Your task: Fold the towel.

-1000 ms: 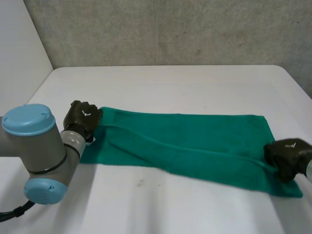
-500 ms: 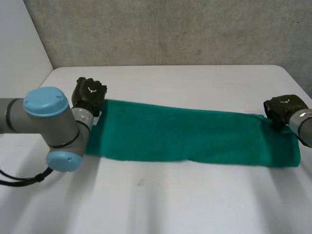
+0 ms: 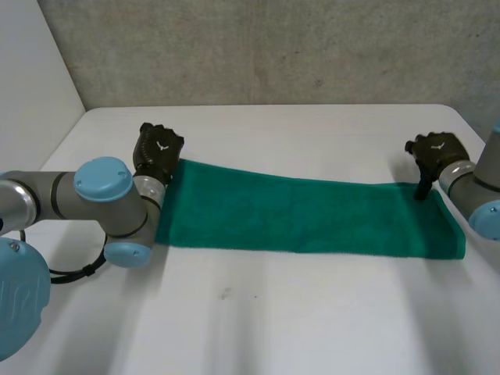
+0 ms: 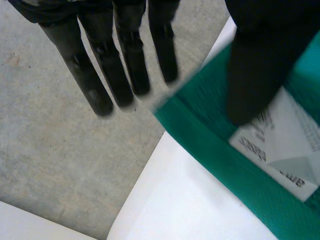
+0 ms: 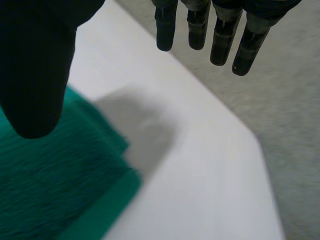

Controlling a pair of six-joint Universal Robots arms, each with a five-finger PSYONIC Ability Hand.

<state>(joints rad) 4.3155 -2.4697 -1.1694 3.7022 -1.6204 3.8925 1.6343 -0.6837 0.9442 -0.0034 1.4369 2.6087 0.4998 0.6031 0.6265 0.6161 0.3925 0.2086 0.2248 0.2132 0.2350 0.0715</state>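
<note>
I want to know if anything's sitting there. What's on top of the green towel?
A white label lies on the towel near its corner. The left hand's thumb covers part of the label.

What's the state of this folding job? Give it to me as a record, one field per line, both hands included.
towel: green towel, a long strip lying flat across the table
layers: two edges seem to show at the corner by the right hand
left hand: left hand at the far left corner, fingers straight, thumb over the white label
right hand: right hand at the far right corner, fingers straight, thumb above the cloth
grip: neither hand is closed on the cloth
</note>
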